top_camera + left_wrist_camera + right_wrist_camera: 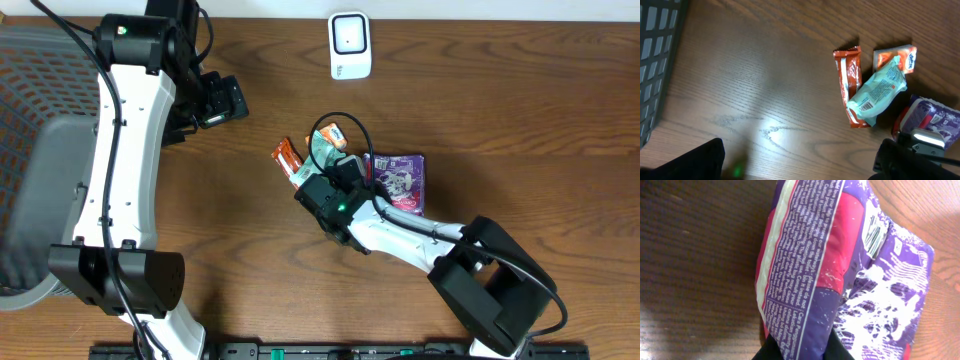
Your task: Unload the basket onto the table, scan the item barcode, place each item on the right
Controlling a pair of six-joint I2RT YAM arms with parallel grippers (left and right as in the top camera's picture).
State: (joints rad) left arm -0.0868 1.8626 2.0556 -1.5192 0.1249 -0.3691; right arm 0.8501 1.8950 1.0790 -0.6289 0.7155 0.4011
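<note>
Right gripper [802,352] — jaws closed on one edge of the purple pouch [840,255]. Pinching only the edge leaves the printed back and what appears to be the barcode [872,235] uncovered for reading. The pouch sits near the centre of the worktop [520,100], just beside a teal packet [325,145] and an orange bar [288,160]. The scanner [350,45] stands at the far edge, well apart. Left gripper [215,100] — jaws wide, empty, held toward the left edge, probably to keep the path clear.

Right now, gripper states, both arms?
Left gripper: open, empty.
Right gripper: closed on the purple packet.
</note>
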